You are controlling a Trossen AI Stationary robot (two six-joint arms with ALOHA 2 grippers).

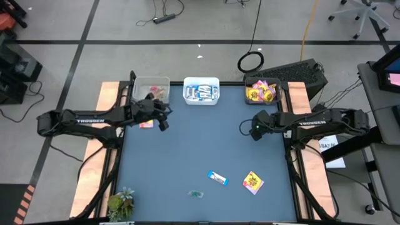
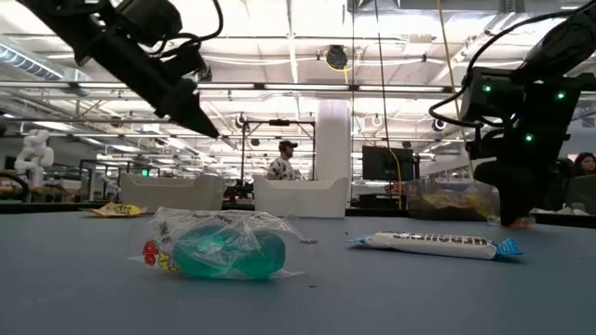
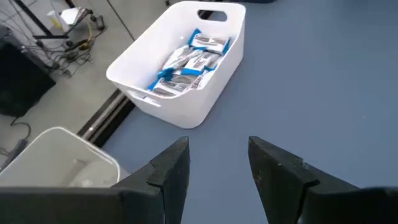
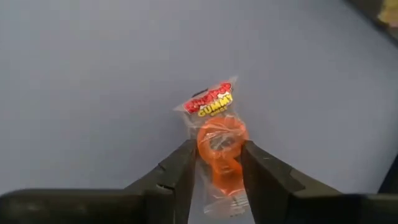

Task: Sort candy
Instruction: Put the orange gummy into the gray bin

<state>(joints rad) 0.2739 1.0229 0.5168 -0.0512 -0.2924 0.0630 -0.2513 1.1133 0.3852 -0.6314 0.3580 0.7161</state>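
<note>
My right gripper [image 4: 216, 163]: narrow, straddling orange gummy packet [image 4: 219, 146] | My left gripper [image 3: 217, 163]: open, empty | Risk: slick wrapper slips if I lift before clamping.

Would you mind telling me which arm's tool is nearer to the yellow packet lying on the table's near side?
The right. The right tool sits up-table of the yellow packet, on its side; the left tool hangs far across, near the white bin.
</note>
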